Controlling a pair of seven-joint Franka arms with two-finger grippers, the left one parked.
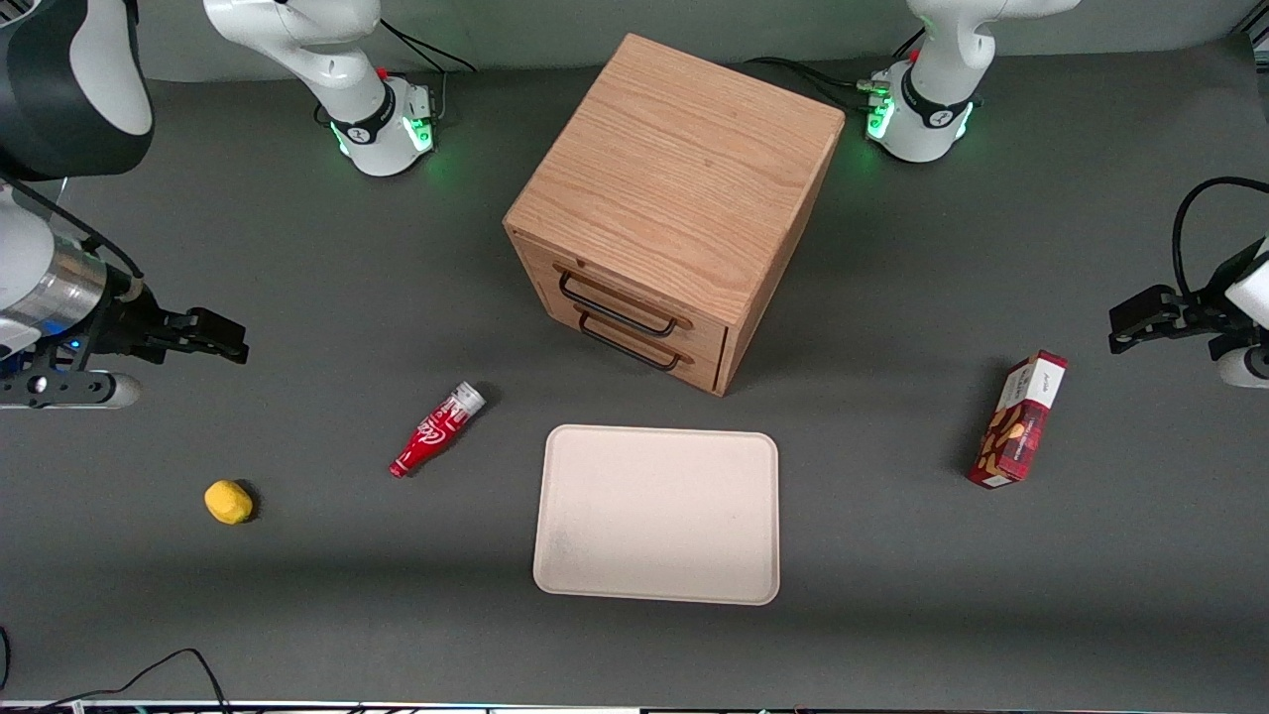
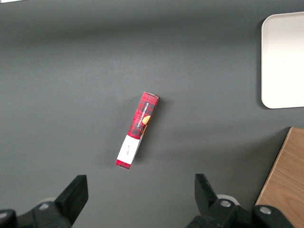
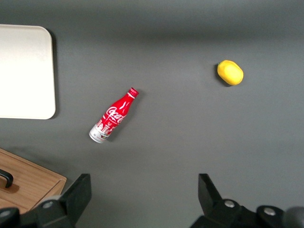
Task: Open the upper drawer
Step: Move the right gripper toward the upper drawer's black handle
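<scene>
The light oak cabinet stands mid-table, turned at an angle. Its upper drawer is shut, with its thin black wire handle just above the lower drawer's matching handle. My right gripper hovers above the table toward the working arm's end, well apart from the cabinet. It is open and empty. In the right wrist view the gripper has its jaws spread wide over bare table, and a corner of the cabinet shows with one end of a black handle.
A red cola bottle lies between my gripper and the cabinet. A yellow lemon lies nearer the front camera. A white tray sits in front of the cabinet. A red snack box lies toward the parked arm's end.
</scene>
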